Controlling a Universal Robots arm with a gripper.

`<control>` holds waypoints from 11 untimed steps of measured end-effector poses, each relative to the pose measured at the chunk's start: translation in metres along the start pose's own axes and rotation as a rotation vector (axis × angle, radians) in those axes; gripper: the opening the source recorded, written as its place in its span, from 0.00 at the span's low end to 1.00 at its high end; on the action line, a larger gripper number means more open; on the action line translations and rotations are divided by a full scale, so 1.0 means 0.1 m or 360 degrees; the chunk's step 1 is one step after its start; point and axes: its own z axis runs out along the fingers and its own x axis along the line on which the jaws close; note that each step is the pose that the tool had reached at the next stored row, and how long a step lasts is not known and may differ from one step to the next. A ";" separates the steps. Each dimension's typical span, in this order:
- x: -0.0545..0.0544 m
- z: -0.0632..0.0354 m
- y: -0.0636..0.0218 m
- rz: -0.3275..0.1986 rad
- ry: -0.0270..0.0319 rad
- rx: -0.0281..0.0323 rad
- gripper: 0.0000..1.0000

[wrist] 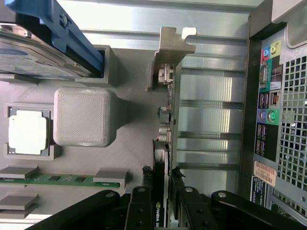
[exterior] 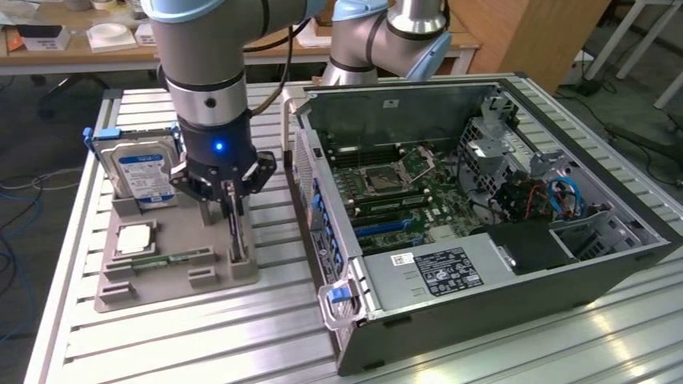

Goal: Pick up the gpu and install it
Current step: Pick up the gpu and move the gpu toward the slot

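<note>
Closest to you, the gripper (wrist: 161,191) is clenched on the gpu (wrist: 162,153). One of its black fingers (wrist: 140,207) presses on each face of the card's upper edge, at the end away from the silver bracket (wrist: 175,48). The card stands on edge in a slot of the grey holder (exterior: 160,292), at the side nearest the computer case (exterior: 449,320); you cannot tell whether its lower edge has left the slot. Judge it a light, stiff board that is thin and easily hurt. Its faces carry small parts, so bare board edge is the place to pinch, as the fingers do here. With the hold off to one end, the bracket end may sag or pivot if the grip is slack. The smooth faces look likely to slip rather than bend. Further out on the holder lie the green memory stick (exterior: 160,260) and a processor (exterior: 133,238) in their pockets. The hard drive (exterior: 144,172) stands upright at the far corner. Beyond, on the exterior view's right, the case lies open on the slatted table (exterior: 213,344), with its motherboard (exterior: 405,192) exposed.
</note>
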 end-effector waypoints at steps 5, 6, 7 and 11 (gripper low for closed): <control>0.00 -0.049 0.001 0.0000 -0.00002 0.00016 0.26; 0.00 -0.049 0.001 0.0000 -0.00004 0.00016 0.26; 0.00 -0.049 0.001 0.0000 -0.00005 0.00017 0.26; 0.00 -0.063 0.001 0.0000 0.00005 0.00025 0.26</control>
